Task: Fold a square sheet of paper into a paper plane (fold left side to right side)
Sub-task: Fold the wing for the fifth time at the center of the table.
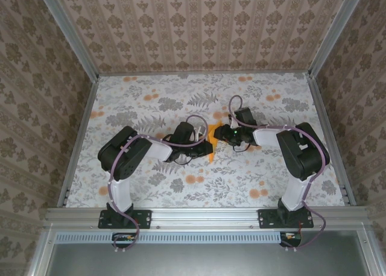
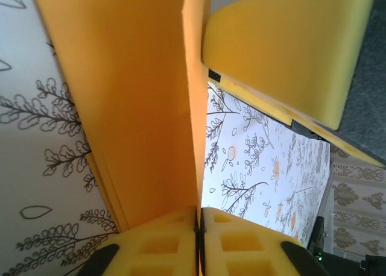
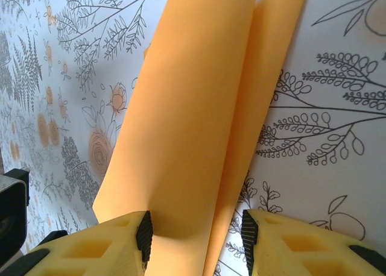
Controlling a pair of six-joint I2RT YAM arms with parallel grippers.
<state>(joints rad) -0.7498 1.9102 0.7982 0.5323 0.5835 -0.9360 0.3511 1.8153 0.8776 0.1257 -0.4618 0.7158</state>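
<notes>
At the middle of the flower-printed counter [image 1: 151, 101], the overhead view has the two arms meeting over the orange paper sheet [image 1: 211, 148], which shows there as a small bright sliver between the two wrists. Both arms are bent at the elbow and reach inward, the left end effector [image 1: 199, 148] coming at the paper from the left and the right end effector [image 1: 224, 134] from the right and slightly farther back.

The left wrist camera gives what the overhead cannot: the two yellow fingers of the left end effector [image 2: 199, 240] are pressed together, with a folded edge of the sheet running down into the seam between them, so it is closed on the paper. The sheet rises from that grip as a broad orange panel with a sharp crease. A yellow finger [image 2: 283, 47] of the other arm sits beyond it at the upper right.

The right wrist camera shows the right end effector [image 3: 196, 234] with its jaws apart and straddling the sheet. The paper lies loosely doubled between them, one layer arching over the other. The left pad [image 3: 145, 237] touches the upper layer, and the right pad is just beside the paper's edge
</notes>
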